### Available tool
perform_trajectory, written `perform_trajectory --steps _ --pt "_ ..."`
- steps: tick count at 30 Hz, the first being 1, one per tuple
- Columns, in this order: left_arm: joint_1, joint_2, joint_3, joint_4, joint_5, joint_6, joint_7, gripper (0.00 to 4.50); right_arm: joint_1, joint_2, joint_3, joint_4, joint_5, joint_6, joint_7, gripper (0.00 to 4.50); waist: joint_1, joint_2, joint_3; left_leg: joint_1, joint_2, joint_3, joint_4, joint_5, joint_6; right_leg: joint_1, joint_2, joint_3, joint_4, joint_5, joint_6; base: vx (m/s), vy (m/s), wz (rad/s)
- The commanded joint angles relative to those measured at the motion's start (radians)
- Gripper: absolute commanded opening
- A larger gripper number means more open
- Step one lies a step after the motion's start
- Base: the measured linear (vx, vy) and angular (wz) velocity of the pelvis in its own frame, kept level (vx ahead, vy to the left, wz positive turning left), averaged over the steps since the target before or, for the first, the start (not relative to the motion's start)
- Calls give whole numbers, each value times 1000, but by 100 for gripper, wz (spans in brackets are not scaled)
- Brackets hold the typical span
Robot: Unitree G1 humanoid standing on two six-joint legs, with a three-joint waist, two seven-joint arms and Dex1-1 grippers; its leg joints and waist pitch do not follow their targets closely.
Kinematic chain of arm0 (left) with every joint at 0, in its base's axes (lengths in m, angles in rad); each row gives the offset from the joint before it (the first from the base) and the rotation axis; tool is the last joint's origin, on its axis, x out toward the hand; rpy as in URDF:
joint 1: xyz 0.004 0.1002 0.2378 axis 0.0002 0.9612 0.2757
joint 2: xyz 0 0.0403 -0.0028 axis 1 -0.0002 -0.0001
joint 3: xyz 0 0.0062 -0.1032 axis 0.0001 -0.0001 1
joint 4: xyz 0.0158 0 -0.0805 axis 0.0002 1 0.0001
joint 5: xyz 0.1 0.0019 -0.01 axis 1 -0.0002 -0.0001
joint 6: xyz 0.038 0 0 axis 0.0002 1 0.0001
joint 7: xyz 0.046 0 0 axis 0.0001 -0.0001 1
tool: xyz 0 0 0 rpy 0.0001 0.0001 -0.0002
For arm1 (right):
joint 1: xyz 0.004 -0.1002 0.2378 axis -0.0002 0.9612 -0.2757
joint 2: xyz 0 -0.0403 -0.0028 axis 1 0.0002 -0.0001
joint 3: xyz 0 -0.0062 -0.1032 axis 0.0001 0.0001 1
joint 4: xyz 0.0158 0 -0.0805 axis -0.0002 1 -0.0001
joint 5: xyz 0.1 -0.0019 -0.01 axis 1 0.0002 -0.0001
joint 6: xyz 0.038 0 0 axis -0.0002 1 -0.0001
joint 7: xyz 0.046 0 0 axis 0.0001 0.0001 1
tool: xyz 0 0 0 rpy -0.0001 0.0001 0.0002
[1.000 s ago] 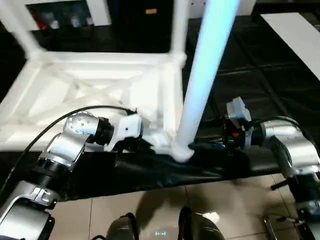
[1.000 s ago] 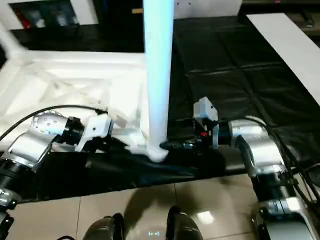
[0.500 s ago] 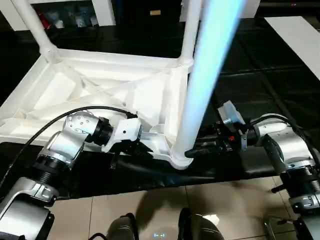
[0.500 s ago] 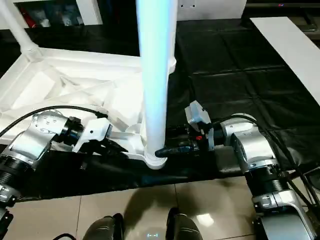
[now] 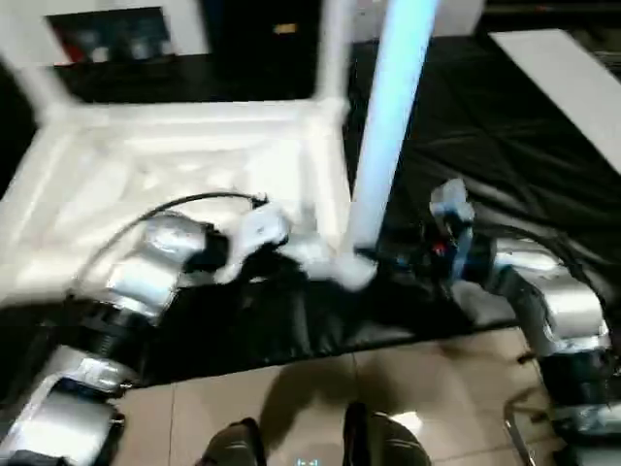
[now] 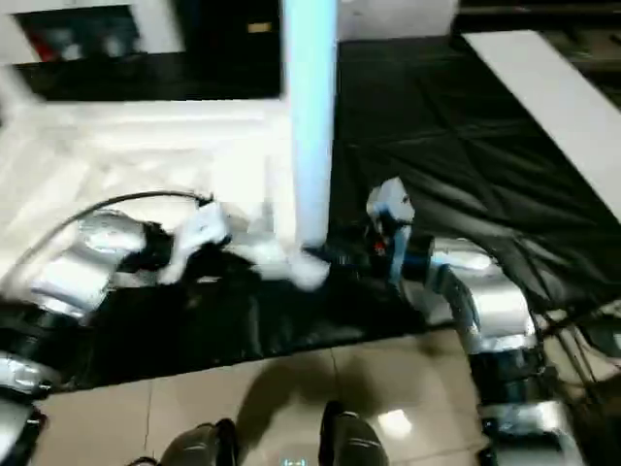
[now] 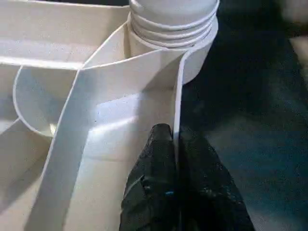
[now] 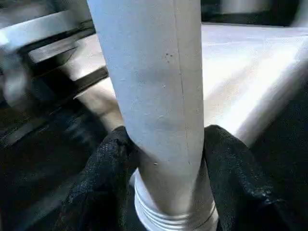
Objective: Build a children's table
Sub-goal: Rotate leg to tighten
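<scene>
Black-covered work table point(image 5: 505, 146) above tiled floor point(image 5: 291, 398)

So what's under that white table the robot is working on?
A black cover lies over the work table beneath the upturned children's table, showing around its edges. What lies directly under the top is hidden. A tiled floor shows below the near edge.

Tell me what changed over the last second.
The right gripper moved in and closed on the near leg just above its threaded base; a second ago its fingers sat beside the leg. Unchanged: the left gripper stays pinched on the tabletop's edge wall, and the leg stands upright in its corner socket.
</scene>
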Motion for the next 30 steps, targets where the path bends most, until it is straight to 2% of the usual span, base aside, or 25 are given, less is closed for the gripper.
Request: perform_trajectory --steps 1,2,3,4,5,7,9,10,11,12,15,18,20,21,24,25,27,28,30 --pt "-7 -75 -19 -58 -33 32 78 0 7 64 116 -40 8 37 -17 188 8 -19 -82 2 30 -21 -58 -203 53 71 -63 41 -89 -632 -27 0 0 0" --pt "-16 -140 -14 -73 -6 86 180 0 12 158 98 -51 -26 66 -191 188 -3 -16 -82 1 25 -22 -58 -219 68 73 -60 38 -94 -628 -19 0 0 0" --pt "-19 -151 -13 -73 0 94 199 0 11 176 94 -51 -31 74 -224 188 -13 -10 -76 6 30 -20 -59 -232 65 60 -57 39 -96 -620 -32 0 0 0" --pt "-28 -186 -2 -74 7 127 248 0 4 226 81 -42 -53 79 -320 188 -14 -9 -76 7 27 -22 -57 -247 64 61 -59 34 -101 -634 -29 0 0 0" --pt "-34 -204 5 -73 12 143 276 0 0 252 74 -34 -65 80 -369 188 -19 -13 -75 6 22 -23 -57 -258 59 64 -59 29 -104 -659 -16 0 0 0" --pt "-63 -268 17 -59 49 180 401 0 -39 371 37 27 -77 92 -552 188 -24 -6 -75 12 22 -24 -55 -276 58 58 -57 26 -111 -670 -4 0 0 0" --pt "-67 -280 19 -61 54 190 420 0 -44 395 28 32 -81 91 -581 188 -28 -5 -77 6 25 -27 -59 -282 66 66 -60 25 -107 -636 -8 0 0 0" --pt "-68 -289 14 -68 62 195 425 0 -52 417 25 42 -101 62 -612 188 -27 -3 -78 7 30 -28 -61 -283 74 63 -60 29 -104 -598 -16 0 0 0" --pt "-67 -289 12 -71 63 197 421 0 -54 418 28 45 -108 52 -613 223 -27 -3 -80 5 32 -29 -64 -276 80 66 -60 32 -96 -551 -32 0 0 0" --pt "-66 -287 11 -74 61 200 421 0 -54 414 29 48 -112 43 -617 223 -27 -4 -80 4 33 -28 -65 -273 84 66 -60 34 -95 -531 -40 0 0 0" --pt "-50 -255 -1 -91 69 197 393 0 -46 382 7 52 -108 34 -604 268 -25 -3 -80 1 36 -25 -66 -254 103 68 -62 44 -83 -464 -79 0 0 0" --pt "-18 -205 3 -104 78 178 357 0 -23 268 9 49 -161 -34 -533 293 -19 -5 -83 -1 35 -22 -63 -228 113 72 -64 48 -76 -428 -100 0 0 0" --pt "-12 -194 1 -107 76 176 352 0 -22 246 9 52 -166 -49 -524 306 -20 -5 -83 -2 35 -18 -62 -216 123 71 -63 52 -74 -418 -113 0 0 0" --pt "-5 -169 -2 -104 72 156 330 0 -22 199 7 54 -159 -79 -466 319 -19 -8 -84 -2 35 -16 -60 -212 125 69 -63 53 -74 -424 -118 0 0 0" --pt "8 -123 -6 -97 63 108 274 0 -22 126 2 51 -133 -115 -339 340 -12 -12 -85 -9 29 -16 -57 -196 142 76 -62 53 -71 -433 -109 0 0 0" --pt "13 -98 -5 -90 55 85 242 0 -21 74 12 53 -129 -126 -266 349 -10 -14 -85 -9 28 -16 -56 -194 147 76 -61 53 -70 -442 -105 0 0 0" --pt "15 -81 -7 -85 47 58 216 0 -20 42 22 55 -120 -131 -214 361 -8 -12 -85 -8 28 -14 -55 -181 151 75 -60 53 -72 -450 -102 0 0 0" --pt "20 -53 -13 -73 39 13 168 0 -17 -8 39 53 -91 -143 -109 361 -9 -20 -88 -12 27 -13 -54 -165 155 78 -58 53 -70 -436 -103 0 0 0" --pt "32 -17 -24 -66 19 -68 87 0 -19 -50 46 50 -57 -148 -12 361 -5 -14 -92 -15 30 -16 -53 -137 176 79 -57 53 -63 -395 -113 0 0 0"
